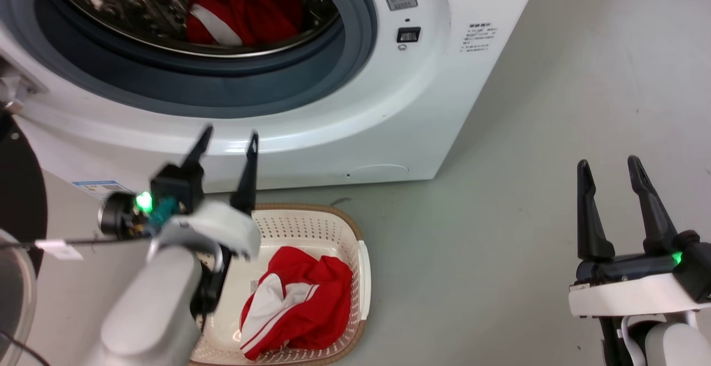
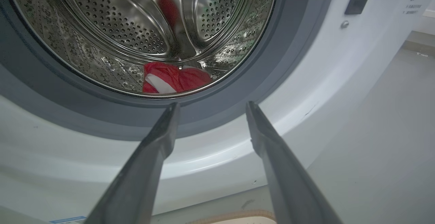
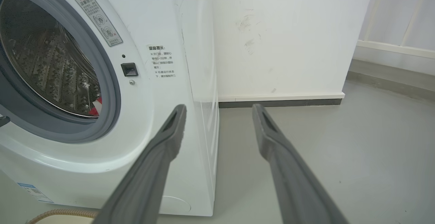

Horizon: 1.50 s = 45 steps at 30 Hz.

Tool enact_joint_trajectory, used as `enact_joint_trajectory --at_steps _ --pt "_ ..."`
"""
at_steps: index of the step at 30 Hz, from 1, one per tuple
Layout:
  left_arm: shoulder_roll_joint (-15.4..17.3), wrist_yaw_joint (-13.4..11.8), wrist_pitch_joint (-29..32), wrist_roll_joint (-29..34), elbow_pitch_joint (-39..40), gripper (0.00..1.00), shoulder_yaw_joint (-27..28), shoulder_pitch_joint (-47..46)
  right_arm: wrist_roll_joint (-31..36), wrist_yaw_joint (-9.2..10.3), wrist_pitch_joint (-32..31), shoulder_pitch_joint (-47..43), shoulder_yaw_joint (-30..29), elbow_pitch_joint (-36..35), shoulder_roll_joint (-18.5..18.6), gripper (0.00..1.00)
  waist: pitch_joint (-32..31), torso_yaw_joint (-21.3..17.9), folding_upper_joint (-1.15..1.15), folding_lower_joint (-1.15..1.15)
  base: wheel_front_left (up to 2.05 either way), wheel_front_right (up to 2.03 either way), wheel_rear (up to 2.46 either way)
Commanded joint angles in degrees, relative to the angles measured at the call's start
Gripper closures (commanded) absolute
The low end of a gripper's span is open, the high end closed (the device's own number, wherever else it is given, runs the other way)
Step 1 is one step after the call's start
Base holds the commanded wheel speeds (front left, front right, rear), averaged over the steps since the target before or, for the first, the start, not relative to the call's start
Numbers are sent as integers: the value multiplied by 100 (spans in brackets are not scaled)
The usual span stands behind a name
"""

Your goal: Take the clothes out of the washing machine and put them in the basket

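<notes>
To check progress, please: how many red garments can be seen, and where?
2. One red garment lies inside the washing machine; a second red garment lies in the basket. More may be hidden deeper inside the machine.

grey floor (image 1: pixel 583 133), smooth and matte, runs right up to a white wall (image 3: pixel 289 30). faint dark scuffs (image 3: pixel 246 23) show high on that wall. there's a dark skirting strip (image 3: pixel 282 103) along its foot, a white ledge just above it. further right, a pale panel (image 3: pixel 397 10) with upright lines. the light is soft and even.
</notes>
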State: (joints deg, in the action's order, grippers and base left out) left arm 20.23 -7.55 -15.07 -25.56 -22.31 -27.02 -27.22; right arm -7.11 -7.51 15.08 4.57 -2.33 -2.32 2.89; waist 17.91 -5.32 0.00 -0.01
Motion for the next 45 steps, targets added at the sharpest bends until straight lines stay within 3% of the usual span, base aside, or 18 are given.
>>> enact_joint_trajectory --at_steps 1,12,24,37,45 --pt "-2 -8 -14 22 41 0 63 -157 -30 4 14 79 14 -37 -3 0 88 -57 0 1 0 0 0" --pt "127 80 445 247 -898 0 239 -2097 -177 4 14 534 47 -115 -4 0 1027 -415 0 1 0 0 0" --pt "469 562 1551 304 -2408 0 275 -4703 -494 4 14 1056 150 -189 -5 0 2117 -864 0 1 0 0 0" --pt "1000 1131 3480 575 -3824 0 -83 -6874 -863 4 14 1326 353 -313 -5 0 2887 -1258 0 1 0 0 0" --pt "1173 1135 4641 448 -4425 0 -47 -7530 -1058 4 14 1395 407 -417 -5 0 3175 -1470 0 1 0 0 0"
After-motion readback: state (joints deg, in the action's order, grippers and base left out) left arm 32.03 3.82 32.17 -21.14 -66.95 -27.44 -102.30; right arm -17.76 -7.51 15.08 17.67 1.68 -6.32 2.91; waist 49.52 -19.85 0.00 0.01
